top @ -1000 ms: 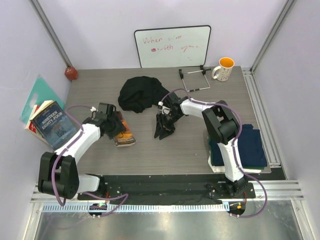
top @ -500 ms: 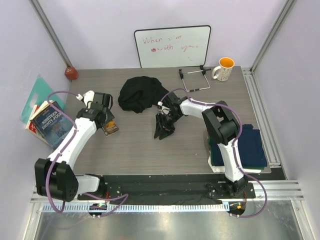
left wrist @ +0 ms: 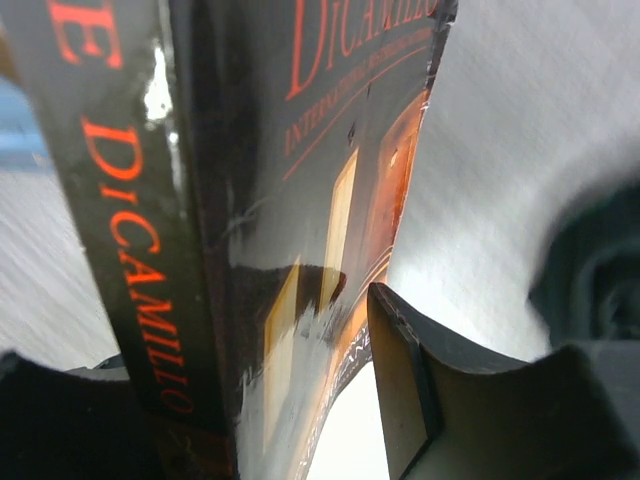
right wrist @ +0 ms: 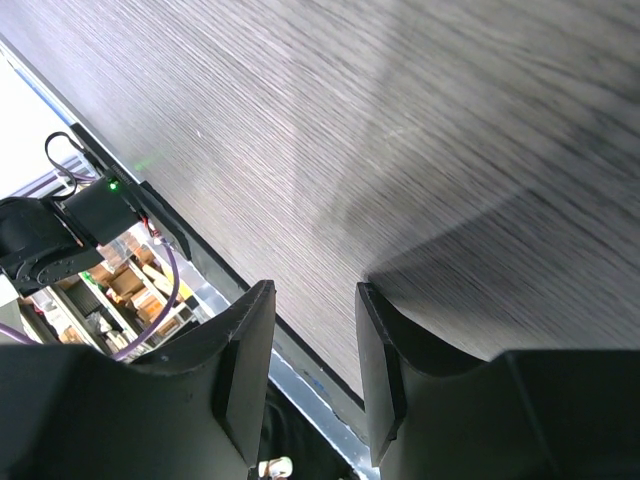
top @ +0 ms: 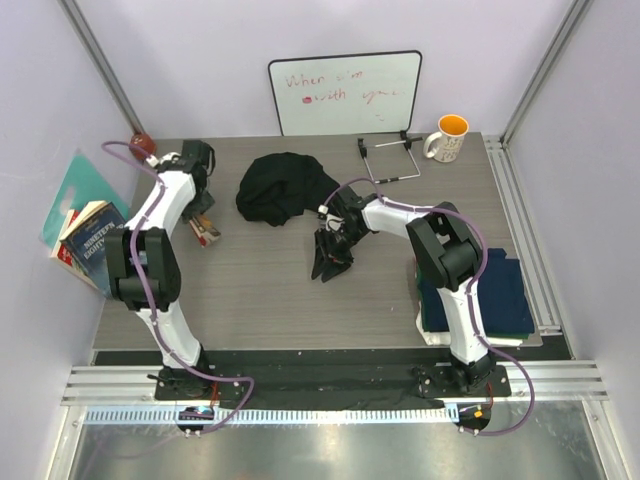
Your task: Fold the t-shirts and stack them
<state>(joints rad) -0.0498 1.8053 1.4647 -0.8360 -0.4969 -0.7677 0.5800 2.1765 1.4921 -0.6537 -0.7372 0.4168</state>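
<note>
While the left jaws clamp a paperback [left wrist: 250, 150], the right jaws gape empty over the table [right wrist: 400, 120].

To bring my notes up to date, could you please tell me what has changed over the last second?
The left arm has swung away from the table's middle toward the far left corner, carrying the DiCamillo book with its jaws shut on it. The right arm stayed hovering over the bare table with jaws open. The crumpled black t-shirt and the folded stack did not move.
</note>
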